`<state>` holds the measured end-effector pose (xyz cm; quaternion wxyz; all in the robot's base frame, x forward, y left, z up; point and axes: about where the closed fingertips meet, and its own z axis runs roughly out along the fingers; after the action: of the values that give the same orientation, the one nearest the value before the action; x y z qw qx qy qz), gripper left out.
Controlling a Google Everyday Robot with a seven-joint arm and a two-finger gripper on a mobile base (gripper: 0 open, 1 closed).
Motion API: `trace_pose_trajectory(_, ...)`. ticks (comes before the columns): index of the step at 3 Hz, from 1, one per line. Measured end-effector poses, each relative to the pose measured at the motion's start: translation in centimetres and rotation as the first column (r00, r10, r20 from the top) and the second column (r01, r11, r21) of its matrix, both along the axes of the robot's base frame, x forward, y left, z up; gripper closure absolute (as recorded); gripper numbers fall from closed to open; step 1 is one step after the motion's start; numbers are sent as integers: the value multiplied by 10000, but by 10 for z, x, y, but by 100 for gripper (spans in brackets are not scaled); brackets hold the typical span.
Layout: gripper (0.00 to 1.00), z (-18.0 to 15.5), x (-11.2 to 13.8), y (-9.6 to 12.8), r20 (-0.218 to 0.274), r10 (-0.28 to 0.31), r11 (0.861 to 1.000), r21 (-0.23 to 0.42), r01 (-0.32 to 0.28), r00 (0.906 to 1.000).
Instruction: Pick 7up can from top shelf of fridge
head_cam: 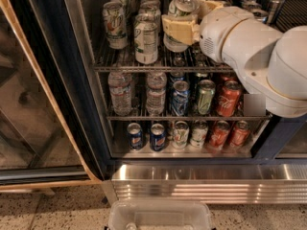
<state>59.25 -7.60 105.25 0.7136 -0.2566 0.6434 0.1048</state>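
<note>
top shelf (125, 68): upright cans (146, 38) in rows | hand (192, 19): above it, apparently clasping 7up can (184, 5)
</note>
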Motion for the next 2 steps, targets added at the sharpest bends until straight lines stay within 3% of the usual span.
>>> trace_pose_trajectory(2, 100, 21, -35, -13, -239, 145, 9998, 166, -141, 9996)
